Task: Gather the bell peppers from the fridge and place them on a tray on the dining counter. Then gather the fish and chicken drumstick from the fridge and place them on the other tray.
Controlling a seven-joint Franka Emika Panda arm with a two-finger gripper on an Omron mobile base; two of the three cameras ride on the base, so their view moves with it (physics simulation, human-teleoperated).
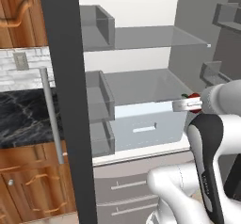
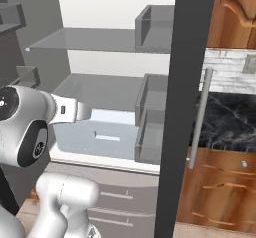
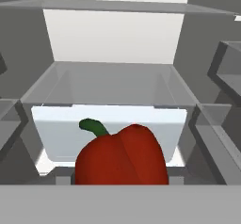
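Gripping a red pepper (image 3: 121, 155), the gripper (image 1: 192, 102) sits at the fridge's mouth, level with the lower shelf. In the hand view the pepper sits right at the bottom, where the finger tips would rise, so close that it hides them; the jaws stand partly closed, and the fit of that gap to the pepper's body reads as a grasp rather than a near miss. The left base view backs this: a scrap of red and green shows at the tip of the hand, just in front of the wrist.

The pepper lies directly ahead of the fingers, along the hand's own line. Its green stem (image 3: 94, 126) curls up and to the left in that view, so its long axis runs roughly upward across the jaws, not along them.

Beyond it is the white drawer (image 3: 108, 126), shut, under the grey shelf (image 3: 113, 79), with door bins (image 3: 221, 124) to either side. The fridge door (image 1: 66, 100) stands open at the left of the left base view.

As a judgement, the coming move is a straight pull back out of the fridge, away from the drawer, then a drive to the dining counter. The risk is the pepper slipping or clipping the shelf edge.
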